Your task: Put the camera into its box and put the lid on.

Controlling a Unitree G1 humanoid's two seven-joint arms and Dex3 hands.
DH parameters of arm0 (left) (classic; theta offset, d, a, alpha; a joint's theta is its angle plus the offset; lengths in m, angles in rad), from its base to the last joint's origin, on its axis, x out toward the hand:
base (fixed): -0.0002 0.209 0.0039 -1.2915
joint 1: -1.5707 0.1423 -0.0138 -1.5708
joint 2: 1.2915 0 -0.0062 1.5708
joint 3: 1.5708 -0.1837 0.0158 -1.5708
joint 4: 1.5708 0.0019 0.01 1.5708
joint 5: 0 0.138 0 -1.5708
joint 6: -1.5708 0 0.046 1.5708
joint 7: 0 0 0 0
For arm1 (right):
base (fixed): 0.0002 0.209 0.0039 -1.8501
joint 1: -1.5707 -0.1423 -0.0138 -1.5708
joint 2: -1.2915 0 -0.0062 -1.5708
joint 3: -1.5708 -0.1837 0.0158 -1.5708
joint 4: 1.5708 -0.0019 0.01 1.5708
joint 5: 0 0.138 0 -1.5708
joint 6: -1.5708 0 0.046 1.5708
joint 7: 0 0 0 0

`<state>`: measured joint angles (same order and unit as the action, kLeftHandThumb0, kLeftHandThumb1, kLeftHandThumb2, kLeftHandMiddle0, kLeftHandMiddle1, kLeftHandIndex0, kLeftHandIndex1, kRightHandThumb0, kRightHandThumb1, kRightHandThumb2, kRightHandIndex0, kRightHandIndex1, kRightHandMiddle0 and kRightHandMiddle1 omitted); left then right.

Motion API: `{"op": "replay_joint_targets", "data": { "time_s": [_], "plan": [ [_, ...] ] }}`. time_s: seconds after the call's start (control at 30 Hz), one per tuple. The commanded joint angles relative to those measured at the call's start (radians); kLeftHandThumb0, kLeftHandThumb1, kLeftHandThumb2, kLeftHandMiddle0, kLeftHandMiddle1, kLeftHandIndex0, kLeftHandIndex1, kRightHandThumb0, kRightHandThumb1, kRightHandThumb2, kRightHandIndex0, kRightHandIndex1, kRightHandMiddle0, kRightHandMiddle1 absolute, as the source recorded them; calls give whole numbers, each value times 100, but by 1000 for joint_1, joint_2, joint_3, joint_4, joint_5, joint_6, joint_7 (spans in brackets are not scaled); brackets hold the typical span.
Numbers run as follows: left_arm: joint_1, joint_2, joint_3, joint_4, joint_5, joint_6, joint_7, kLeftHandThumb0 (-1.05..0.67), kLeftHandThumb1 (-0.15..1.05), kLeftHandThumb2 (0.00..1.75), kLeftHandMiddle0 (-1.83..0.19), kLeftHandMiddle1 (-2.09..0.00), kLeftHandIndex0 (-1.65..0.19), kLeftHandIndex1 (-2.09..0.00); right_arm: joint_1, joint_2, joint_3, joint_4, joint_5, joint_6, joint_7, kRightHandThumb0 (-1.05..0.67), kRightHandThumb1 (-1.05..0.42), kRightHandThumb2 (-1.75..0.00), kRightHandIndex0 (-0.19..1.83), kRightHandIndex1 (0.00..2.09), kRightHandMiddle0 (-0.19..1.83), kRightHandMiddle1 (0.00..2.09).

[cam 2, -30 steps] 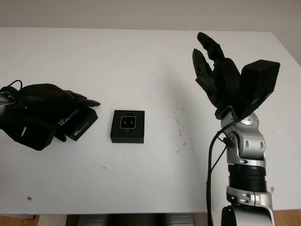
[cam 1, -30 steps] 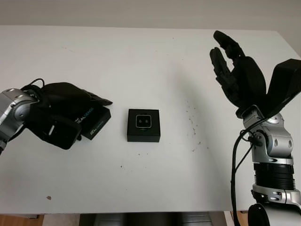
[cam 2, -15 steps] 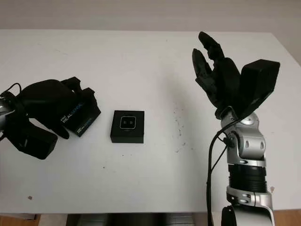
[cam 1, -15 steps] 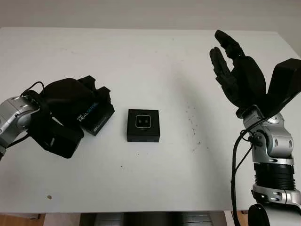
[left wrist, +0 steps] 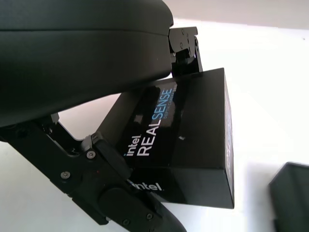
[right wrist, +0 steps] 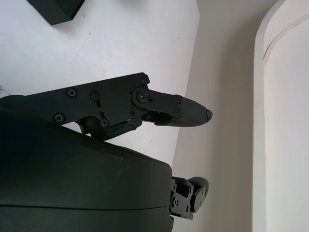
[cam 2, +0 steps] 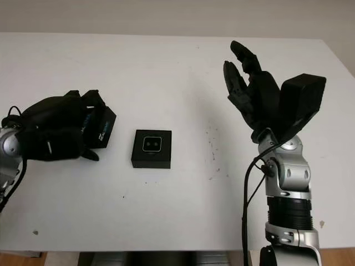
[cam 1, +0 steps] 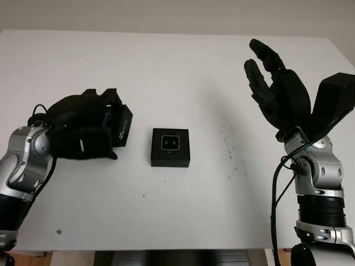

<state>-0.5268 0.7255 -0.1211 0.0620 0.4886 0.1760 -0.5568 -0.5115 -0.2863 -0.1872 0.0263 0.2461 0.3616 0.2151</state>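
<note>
While the left hand (cam 1: 83, 133) clamps and half-hides the lid (cam 1: 121, 123), the right hand (cam 1: 277, 91) hangs open.

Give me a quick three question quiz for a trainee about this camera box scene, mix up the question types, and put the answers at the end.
1. True or false: the left hand is gripping the lid printed with RealSense lettering.
2. Multiple choice: where is the open box holding the camera? A) in the right hand B) on the white table near its middle C) under the lid
3. Fill in: the right hand is raised above the table's right side and is ____.

Key: 1 true; 2 B; 3 open
</note>
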Motion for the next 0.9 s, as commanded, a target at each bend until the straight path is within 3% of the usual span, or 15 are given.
{"op": "replay_joint_targets", "data": {
  "time_s": [0.0, 0.2, 0.3, 0.43, 0.57, 0.73, 0.87],
  "plan": [
    [-55, -10, 9, -30, -28, 47, -43, -33, 105, 30, -78, -209, -55, -209, 9, -9, 6, -18, -5, -9, 8, -44, -105, -53, -1, 5, -19, 49],
    [-157, -31, -39, -85, -46, 212, -176, -37, 105, 27, -73, -206, -62, -209, 19, 14, 25, -17, -27, -25, -8, -46, -105, -52, -3, 4, -19, 41],
    [-199, -38, -52, -104, -72, 267, -230, -36, 105, 26, -76, -209, -51, -204, 38, 27, 53, -34, -56, -51, -17, -46, -105, -63, -12, 1, -19, 20],
    [-239, -27, -77, -106, -92, 262, -277, -36, 105, 27, -69, -209, -50, -205, 55, 52, 71, -59, -68, -47, -37, -48, -105, -68, -18, 0, -19, 6],
    [-267, -32, -90, -94, -115, 261, -307, -36, 105, 28, -75, -209, -62, -209, 56, 58, 93, -60, -94, -53, -43, -52, -105, -70, -19, 0, -19, 1],
    [-303, -67, -144, -143, -84, 429, -328, -37, 105, 28, -85, -209, -66, -209, 61, 67, 102, -58, -97, -60, -34, -53, -105, -68, -19, 0, -19, 1],
    [-311, -96, -182, -175, -63, 524, -318, -35, 105, 30, -70, -209, -61, -209, 64, 70, 104, -51, -102, -70, -25, -52, -105, -67, -19, 0, -18, 2]
  ]
}}
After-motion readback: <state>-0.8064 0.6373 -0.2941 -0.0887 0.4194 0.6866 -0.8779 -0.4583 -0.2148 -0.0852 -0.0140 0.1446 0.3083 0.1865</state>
